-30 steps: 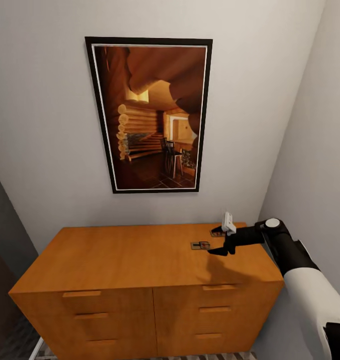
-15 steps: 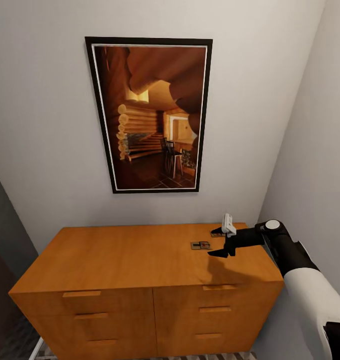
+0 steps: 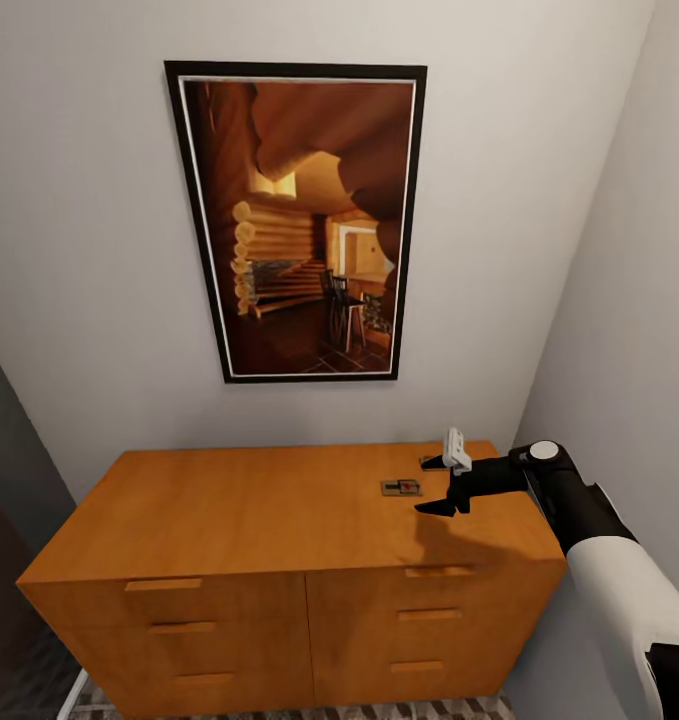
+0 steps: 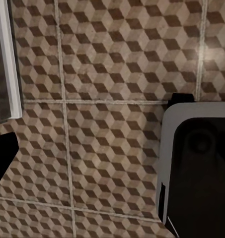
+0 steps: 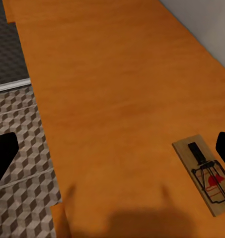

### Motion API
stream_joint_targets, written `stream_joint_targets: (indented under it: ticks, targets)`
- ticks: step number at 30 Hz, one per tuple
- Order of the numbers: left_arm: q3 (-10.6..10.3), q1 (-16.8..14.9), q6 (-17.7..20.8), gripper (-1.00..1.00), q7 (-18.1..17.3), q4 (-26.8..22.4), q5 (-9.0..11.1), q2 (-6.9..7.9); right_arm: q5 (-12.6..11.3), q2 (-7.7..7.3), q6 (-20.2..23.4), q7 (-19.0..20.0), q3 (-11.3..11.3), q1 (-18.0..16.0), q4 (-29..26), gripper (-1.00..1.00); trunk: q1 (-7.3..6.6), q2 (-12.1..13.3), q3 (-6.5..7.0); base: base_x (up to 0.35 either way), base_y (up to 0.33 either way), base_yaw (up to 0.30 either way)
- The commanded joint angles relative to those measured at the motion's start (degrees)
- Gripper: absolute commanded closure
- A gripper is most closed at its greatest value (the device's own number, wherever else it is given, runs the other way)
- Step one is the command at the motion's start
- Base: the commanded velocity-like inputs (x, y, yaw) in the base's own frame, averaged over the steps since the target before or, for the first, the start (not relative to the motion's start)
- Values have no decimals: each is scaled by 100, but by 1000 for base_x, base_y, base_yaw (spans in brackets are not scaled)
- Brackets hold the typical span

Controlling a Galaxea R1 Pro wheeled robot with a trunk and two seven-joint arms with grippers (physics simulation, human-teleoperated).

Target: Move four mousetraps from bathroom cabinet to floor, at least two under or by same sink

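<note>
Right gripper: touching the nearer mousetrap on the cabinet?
Apart. Right wrist view: the mousetrap lies flat on the cabinet, bare wood between it and the open right gripper fingertips.

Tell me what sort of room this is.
Probably a corner of a home bathroom or hallway: a low wooden cabinet stands against a plain wall under a framed picture, and the floor has cube-patterned tiles. Nothing here settles which.

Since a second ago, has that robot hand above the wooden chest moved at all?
Yes. The right hand moved slightly beside the mousetrap on the cabinet, carried along with the camera by the body.
</note>
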Motion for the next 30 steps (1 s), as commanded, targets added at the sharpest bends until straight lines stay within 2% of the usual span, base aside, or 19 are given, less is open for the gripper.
stream_joint_targets:
  ticks: [1, 20, 30]
  targets:
    - [-48, -12, -42, -100, 0, 25, 58, -2, 25, 3, 34, 30, -15, -6, -6, -100, 4, -14, -23, 0, 0, 0]
    - [-50, -12, -42, -100, 0, 24, 58, -3, 34, 2, 33, 26, -15, -5, -6, -100, 4, -14, -196, 5, 0, 0]
    - [-50, -12, -42, -100, 0, 25, 58, -3, 34, 2, 27, 13, -15, -1, -6, -100, 4, -14, -256, 125, 0, 0]
